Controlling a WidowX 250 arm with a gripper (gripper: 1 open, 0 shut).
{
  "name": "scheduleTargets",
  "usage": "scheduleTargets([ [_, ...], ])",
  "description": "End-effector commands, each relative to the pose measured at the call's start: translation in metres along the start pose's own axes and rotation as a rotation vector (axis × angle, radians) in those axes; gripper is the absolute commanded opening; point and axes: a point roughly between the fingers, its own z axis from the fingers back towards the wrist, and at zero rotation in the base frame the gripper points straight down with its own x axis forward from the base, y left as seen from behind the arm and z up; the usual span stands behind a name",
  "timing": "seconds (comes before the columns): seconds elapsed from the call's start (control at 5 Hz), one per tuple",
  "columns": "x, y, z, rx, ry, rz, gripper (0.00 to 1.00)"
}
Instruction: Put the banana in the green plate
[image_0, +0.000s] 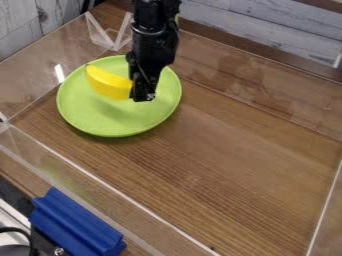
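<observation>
The banana (107, 80) is held in the air above the green plate (118, 118), over the far-left part of the plate's floor. The gripper (142, 95) points straight down over the plate, and its tip sits at the banana's right end. The black fingers overlap that end of the banana in the camera view, and the jaws are drawn fully together on it, so the gripper is clamped on the banana. The rest of the banana extends left from the fingers, clear of them.

The banana is a short, stubby, bright yellow toy with a curved upper edge. Its right end is hidden behind the gripper.

The green plate is round, lime green, with a shallow raised rim, and is several times wider than the banana. It rests on the wooden table (234, 140), in the far-left area, inside a clear-walled enclosure (20, 160). A blue object (74, 230) lies at the near-left edge, well apart from the plate.
</observation>
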Motion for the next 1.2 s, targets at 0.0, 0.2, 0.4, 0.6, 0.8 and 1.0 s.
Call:
scheduleTargets([
  [0.0, -0.0005, 0.0063, 0.0062, 0.031, -0.016, 0.0, 0.0],
  [0.2, -0.0002, 0.0058, 0.0048, 0.031, -0.016, -0.006, 0.0],
  [0.4, 0.0005, 0.0052, 0.0038, 0.031, -0.016, -0.012, 0.0],
  [0.6, 0.0013, 0.0044, 0.0029, 0.03, -0.017, -0.017, 0.0],
  [0.8, 0.0021, 0.0036, 0.0021, 0.029, -0.017, -0.021, 0.0],
  [1.0, 0.0029, 0.0027, 0.002, 0.028, -0.019, -0.024, 0.0],
])
